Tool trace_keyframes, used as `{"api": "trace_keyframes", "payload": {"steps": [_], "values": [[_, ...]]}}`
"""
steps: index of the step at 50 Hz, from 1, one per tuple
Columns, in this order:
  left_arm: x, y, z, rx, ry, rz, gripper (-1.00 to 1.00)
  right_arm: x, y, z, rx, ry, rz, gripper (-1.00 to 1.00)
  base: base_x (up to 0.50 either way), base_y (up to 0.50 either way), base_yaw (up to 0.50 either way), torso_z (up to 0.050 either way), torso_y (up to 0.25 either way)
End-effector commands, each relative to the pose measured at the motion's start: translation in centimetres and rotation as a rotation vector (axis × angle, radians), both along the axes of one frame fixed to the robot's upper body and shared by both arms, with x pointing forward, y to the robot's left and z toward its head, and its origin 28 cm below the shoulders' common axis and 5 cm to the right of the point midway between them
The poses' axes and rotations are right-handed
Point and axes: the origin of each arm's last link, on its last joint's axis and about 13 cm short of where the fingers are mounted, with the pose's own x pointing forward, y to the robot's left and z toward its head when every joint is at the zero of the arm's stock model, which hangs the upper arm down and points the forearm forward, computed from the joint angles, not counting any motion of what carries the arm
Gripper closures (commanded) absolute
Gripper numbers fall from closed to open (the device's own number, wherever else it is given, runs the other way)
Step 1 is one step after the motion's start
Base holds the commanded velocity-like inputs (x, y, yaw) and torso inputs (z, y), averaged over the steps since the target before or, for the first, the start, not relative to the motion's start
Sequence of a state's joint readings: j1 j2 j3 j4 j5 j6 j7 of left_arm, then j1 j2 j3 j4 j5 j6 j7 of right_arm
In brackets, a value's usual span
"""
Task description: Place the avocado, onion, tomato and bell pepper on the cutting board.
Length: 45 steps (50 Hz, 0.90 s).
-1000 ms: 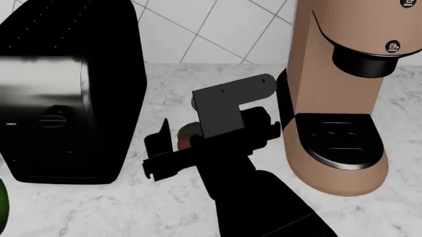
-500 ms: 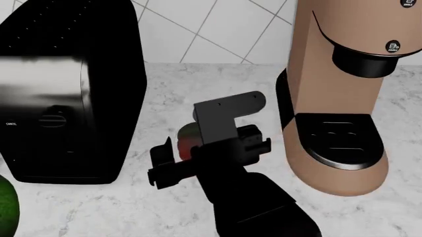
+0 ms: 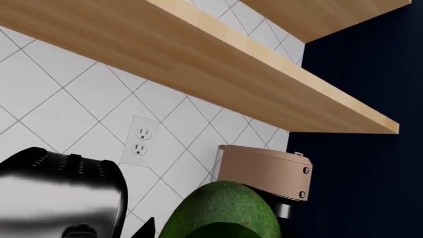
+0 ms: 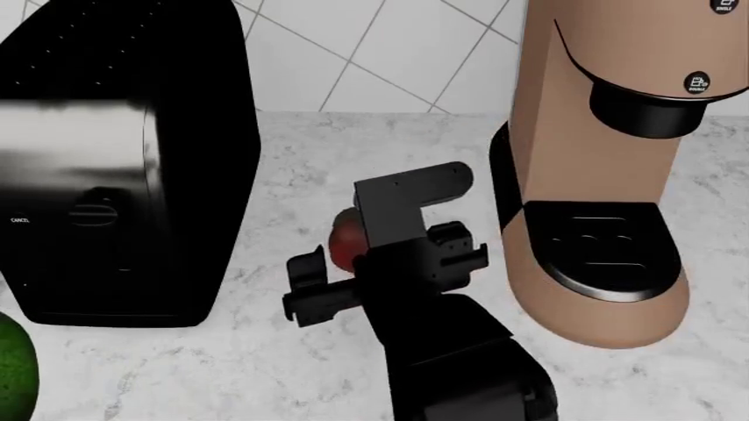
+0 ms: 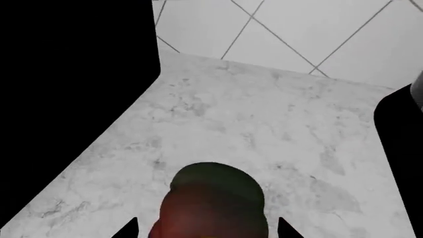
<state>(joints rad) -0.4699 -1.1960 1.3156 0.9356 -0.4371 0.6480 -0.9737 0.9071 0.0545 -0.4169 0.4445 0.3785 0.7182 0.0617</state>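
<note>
The bell pepper (image 4: pixel 344 242), dark red and dark green, sits on the marble counter (image 4: pixel 293 149) between the toaster and the coffee machine. My right gripper (image 4: pixel 351 263) is open around it, and in the right wrist view the fingertips (image 5: pixel 129 229) stand a little apart from each side of the bell pepper (image 5: pixel 211 198). The avocado (image 3: pixel 221 210), dark green and mottled, fills the left gripper (image 3: pixel 218 234), which is shut on it. The avocado (image 4: pixel 12 373) also peeks in at the head view's lower left edge. The onion, tomato and cutting board are out of view.
A black toaster (image 4: pixel 117 167) stands left of the pepper and a tan coffee machine (image 4: pixel 609 175) right of it, with a tiled wall behind. The left wrist view shows wooden shelves (image 3: pixel 198 64) and a wall outlet (image 3: pixel 140 141).
My right gripper has drawn back and down, so its fingers now flank the bell pepper, which has shifted slightly right and turned. The avocado has risen slightly further into the head view's lower left corner.
</note>
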Motion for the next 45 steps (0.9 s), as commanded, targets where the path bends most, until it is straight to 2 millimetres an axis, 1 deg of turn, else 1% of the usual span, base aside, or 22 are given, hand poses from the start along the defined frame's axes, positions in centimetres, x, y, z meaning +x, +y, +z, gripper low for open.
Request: {"api": "trace_keyframes", "payload": {"steps": [1, 8, 11, 13, 15, 16, 19, 21, 23, 24, 25, 27, 33, 38, 41, 45], "values": [[0.4, -0.1, 0.2, -0.025, -0.043, -0.038, 1.0, 0.0, 1.1, -1.4, 0.022, 0.063, 0.066, 1.0, 0.0, 0.0, 0.0, 0.0, 0.0], [0.3, -0.1, 0.2, -0.024, -0.043, -0.039, 1.0, 0.0, 1.0, -1.0, 0.023, 0.044, 0.044, 1.0, 0.0, 0.0, 0.0, 0.0, 0.0], [0.3, -0.1, 0.2, -0.028, -0.044, -0.036, 1.0, -0.3, 1.1, -0.4, 0.015, 0.013, 0.043, 1.0, 0.0, 0.0, 0.0, 0.0, 0.0], [0.2, 0.0, 0.3, -0.031, -0.047, -0.037, 1.0, -1.0, 1.1, 0.4, 0.013, -0.025, 0.046, 1.0, 0.0, 0.0, 0.0, 0.0, 0.0], [0.2, -0.1, 0.2, -0.029, -0.048, -0.04, 1.0, -1.9, 1.1, 1.8, 0.019, -0.078, 0.046, 1.0, 0.0, 0.0, 0.0, 0.0, 0.0], [0.2, -0.1, 0.2, -0.028, -0.047, -0.039, 1.0, -2.1, 1.0, 2.1, 0.016, -0.089, 0.049, 1.0, 0.0, 0.0, 0.0, 0.0, 0.0], [0.1, -0.1, 0.3, -0.027, -0.048, -0.04, 1.0, -3.4, 0.9, 3.9, 0.012, -0.152, 0.057, 1.0, 0.0, 0.0, 0.0, 0.0, 0.0], [0.2, -0.2, 0.2, -0.026, -0.047, -0.04, 1.0, -4.0, 0.7, 4.5, 0.011, -0.183, 0.057, 1.0, 0.0, 0.0, 0.0, 0.0, 0.0], [0.2, -0.1, 0.2, -0.026, -0.046, -0.04, 1.0, -5.3, 0.4, 5.2, 0.018, -0.235, 0.049, 1.0, 0.0, 0.0, 0.0, 0.0, 0.0], [0.2, -0.1, 0.3, -0.027, -0.046, -0.039, 1.0, -5.5, 0.3, 5.3, 0.02, -0.239, 0.049, 1.0, 0.0, 0.0, 0.0, 0.0, 0.0], [0.2, -0.1, 0.2, -0.026, -0.046, -0.038, 1.0, -6.2, 0.0, 5.4, 0.027, -0.28, 0.045, 1.0, 0.0, 0.0, 0.0, 0.0, 0.0], [0.4, -0.2, 0.2, -0.026, -0.043, -0.033, 1.0, -7.2, -0.7, 5.3, 0.058, -0.329, 0.038, 1.0, 0.0, 0.0, 0.0, 0.0, 0.0], [0.6, -0.4, -0.1, -0.016, -0.034, -0.025, 1.0, -8.9, -2.0, 4.2, 0.065, -0.358, 0.016, 1.0, 0.0, 0.0, 0.0, 0.0, 0.0], [1.0, -0.7, -0.3, -0.003, -0.021, -0.019, 1.0, -10.0, -2.8, 3.5, 0.071, -0.384, -0.01, 1.0, 0.0, 0.0, 0.0, 0.0, 0.0], [1.4, -0.7, -0.6, -0.002, -0.006, 0.001, 1.0, -10.5, -3.3, 2.7, 0.061, -0.385, -0.001, 1.0, 0.0, 0.0, 0.0, 0.0, 0.0], [1.8, -0.6, -0.8, 0.007, 0.003, 0.027, 1.0, -11.3, -4.1, 1.7, 0.061, -0.434, -0.025, 1.0, 0.0, 0.0, 0.0, 0.0, 0.0]]}}
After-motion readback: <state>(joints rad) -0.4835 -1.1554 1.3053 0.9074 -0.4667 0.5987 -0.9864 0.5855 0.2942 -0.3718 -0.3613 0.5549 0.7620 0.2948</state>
